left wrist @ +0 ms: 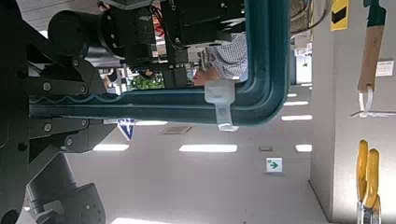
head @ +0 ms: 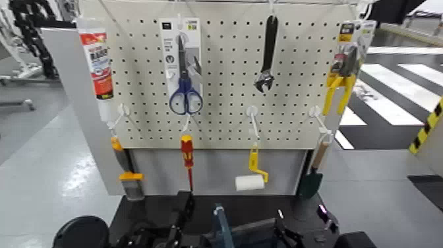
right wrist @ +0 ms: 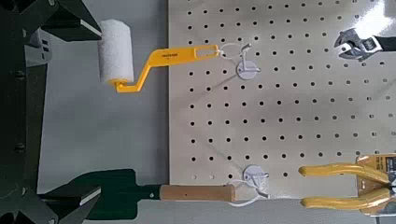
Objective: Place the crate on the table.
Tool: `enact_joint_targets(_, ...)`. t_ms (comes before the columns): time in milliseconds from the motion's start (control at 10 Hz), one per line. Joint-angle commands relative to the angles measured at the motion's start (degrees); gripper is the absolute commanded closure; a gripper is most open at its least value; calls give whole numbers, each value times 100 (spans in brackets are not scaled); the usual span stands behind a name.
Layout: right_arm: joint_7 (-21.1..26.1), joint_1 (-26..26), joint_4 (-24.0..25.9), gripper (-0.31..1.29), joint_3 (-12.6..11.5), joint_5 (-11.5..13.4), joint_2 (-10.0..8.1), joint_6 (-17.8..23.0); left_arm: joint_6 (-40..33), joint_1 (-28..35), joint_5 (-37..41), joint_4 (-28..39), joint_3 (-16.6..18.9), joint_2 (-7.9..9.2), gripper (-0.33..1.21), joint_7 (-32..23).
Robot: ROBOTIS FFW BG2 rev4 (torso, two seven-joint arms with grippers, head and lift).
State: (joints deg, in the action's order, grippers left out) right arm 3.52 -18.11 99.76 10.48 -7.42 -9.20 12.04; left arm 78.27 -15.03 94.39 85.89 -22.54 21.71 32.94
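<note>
The crate (head: 254, 232) shows only as a dark blue-grey strip at the bottom edge of the head view, with its thin upright bar (head: 221, 226) at the middle, over the front of the black table (head: 151, 208). My left gripper (head: 177, 223) is at the crate's left side. In the left wrist view the crate's thick rim (left wrist: 266, 56) runs close by and passes between the gripper's closed fingers. My right gripper (head: 285, 234) is at the crate's right side. In the right wrist view its fingertips (right wrist: 84, 112) stand wide apart with nothing between them.
A cream pegboard (head: 224, 86) backs the table. It holds a sealant tube (head: 97, 62), scissors (head: 184, 72), a wrench (head: 267, 56), yellow pliers (head: 341, 79), a screwdriver (head: 188, 161), a paint roller (head: 250, 179) and a trowel (head: 313, 175). Grey floor lies on both sides.
</note>
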Motion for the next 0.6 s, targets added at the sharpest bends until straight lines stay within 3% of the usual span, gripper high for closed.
enact_joint_targets(100,0,18,-18,14,7,-5,-11,9,-13,-9,0,-2,-23,9,119,11)
enact_joint_targets(600,0,36,-53,14,25,-23,-20,35,-22,-18,-8,-20,-23,9,119,11)
